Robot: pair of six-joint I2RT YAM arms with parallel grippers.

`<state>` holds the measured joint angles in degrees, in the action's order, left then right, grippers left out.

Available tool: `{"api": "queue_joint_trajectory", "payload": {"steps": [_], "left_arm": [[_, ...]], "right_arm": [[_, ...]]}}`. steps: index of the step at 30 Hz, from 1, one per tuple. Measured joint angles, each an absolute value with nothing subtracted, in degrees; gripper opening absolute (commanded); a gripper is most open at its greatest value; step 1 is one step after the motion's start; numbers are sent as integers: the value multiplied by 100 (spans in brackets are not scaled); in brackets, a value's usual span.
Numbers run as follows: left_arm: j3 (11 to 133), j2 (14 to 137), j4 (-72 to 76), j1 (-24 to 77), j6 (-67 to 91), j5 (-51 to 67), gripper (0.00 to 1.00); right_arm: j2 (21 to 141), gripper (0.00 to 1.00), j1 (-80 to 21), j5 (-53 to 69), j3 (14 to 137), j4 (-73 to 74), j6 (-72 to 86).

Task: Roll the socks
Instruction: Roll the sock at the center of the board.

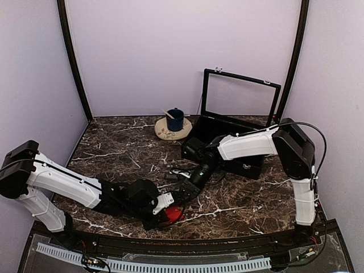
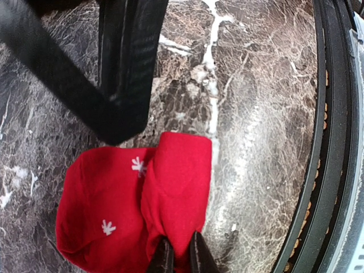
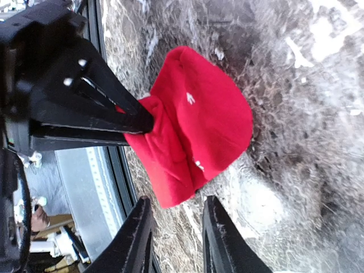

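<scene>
One red sock (image 2: pixel 108 210) lay half-rolled by the tabletop's (image 2: pixel 256 114) near edge. Our left jaws were closed on its folded end, and our right jaws stood open just beside it. Next, we judged, the right should take the fold and roll it onward.

Left arm (image 1: pixel 62 183): white shells on the long links, black joint housings, black wrist section. Right arm (image 1: pixel 247 145): same build, with a large black elbow block at 3 o'clock in the top view. A thin black cable (image 1: pixel 325 149) loops off that block. Right gripper (image 3: pixel 177 200): two glossy black tapered fingers. Left gripper (image 3: pixel 142 120): matt black frame with two pale screw heads.
</scene>
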<state>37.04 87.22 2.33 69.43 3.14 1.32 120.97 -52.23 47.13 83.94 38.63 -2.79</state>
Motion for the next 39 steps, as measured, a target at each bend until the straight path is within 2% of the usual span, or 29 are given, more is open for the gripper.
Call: {"api": "queue_joint_trajectory", "payload": {"steps": [10, 26, 39], "left_arm": [[3538, 8591, 327, 6514, 1026, 482, 0], [3225, 8506, 720, 5979, 1892, 1317, 0], [2606, 8427, 1542, 5551, 2650, 2480, 0]], "right_arm": [[11603, 29, -5122, 4445, 7631, 3120, 126], [10016, 29, -5004, 3050, 5970, 1581, 425], [9679, 31, -6414, 1173, 5454, 746, -541]]}}
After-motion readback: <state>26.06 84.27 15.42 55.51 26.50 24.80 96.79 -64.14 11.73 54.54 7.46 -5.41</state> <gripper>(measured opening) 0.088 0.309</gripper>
